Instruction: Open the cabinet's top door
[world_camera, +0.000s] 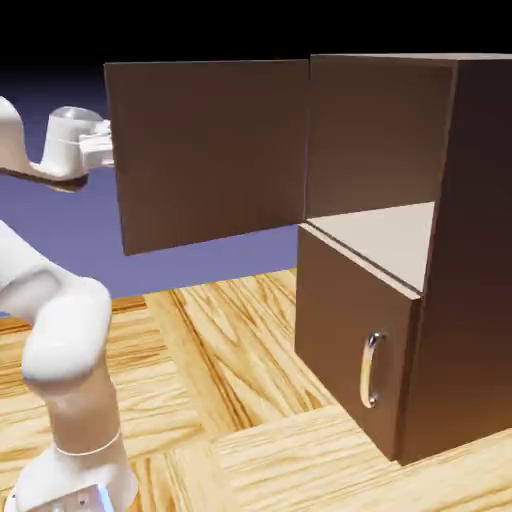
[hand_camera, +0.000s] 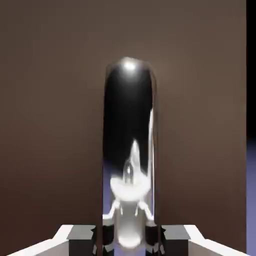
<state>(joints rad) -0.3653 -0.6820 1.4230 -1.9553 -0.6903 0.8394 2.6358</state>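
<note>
Exterior view: you see the cabinet (world_camera: 455, 260) standing tall on the wooden table (world_camera: 250, 400). Its top door (world_camera: 205, 150) is swung wide open. The flat door sticks out from the cabinet's upper front corner and its front side faces away from you. The gripper (world_camera: 108, 148) is at the door's far edge, the edge farthest from the cabinet. Behind the open door, the top space of the cabinet shows a pale shelf (world_camera: 385, 240) with nothing on it. The lower door (world_camera: 350, 350) under the shelf is shut, and its small handle (world_camera: 371, 370) stands up and down.

In the hand view, the shiny handle (hand_camera: 129, 150) runs straight up from the bottom middle. The jaws are pinching this handle.
</note>
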